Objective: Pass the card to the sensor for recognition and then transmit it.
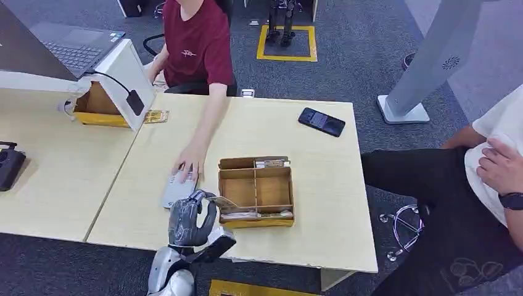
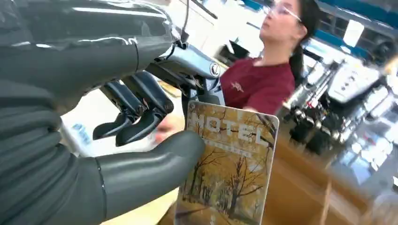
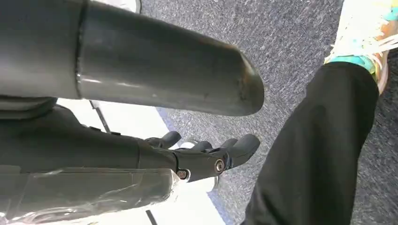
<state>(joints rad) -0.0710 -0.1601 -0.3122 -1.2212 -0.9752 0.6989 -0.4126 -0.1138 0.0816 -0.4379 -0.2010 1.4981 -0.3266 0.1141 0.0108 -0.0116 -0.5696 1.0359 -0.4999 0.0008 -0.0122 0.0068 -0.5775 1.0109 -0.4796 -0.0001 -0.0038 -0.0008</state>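
Note:
My left hand (image 1: 190, 218) hovers over the table's near edge and pinches a card (image 1: 222, 202) between thumb and fingers. In the left wrist view the card (image 2: 229, 164) reads HOTEL over autumn trees and stands upright against the thumb (image 2: 150, 168). A flat pale grey sensor pad (image 1: 174, 192) lies just beyond my hand, and a person's hand (image 1: 189, 161) rests on its far end. My right hand (image 3: 206, 157) hangs beside the table above the carpet, its fingers apart and holding nothing.
A cardboard divider box (image 1: 222, 185) holding more cards stands right of my left hand. A black phone (image 1: 321, 121) lies far right. A white stand (image 1: 123, 74) and laptop (image 1: 74, 46) are far left. A seated person's leg (image 3: 319, 150) is near my right hand.

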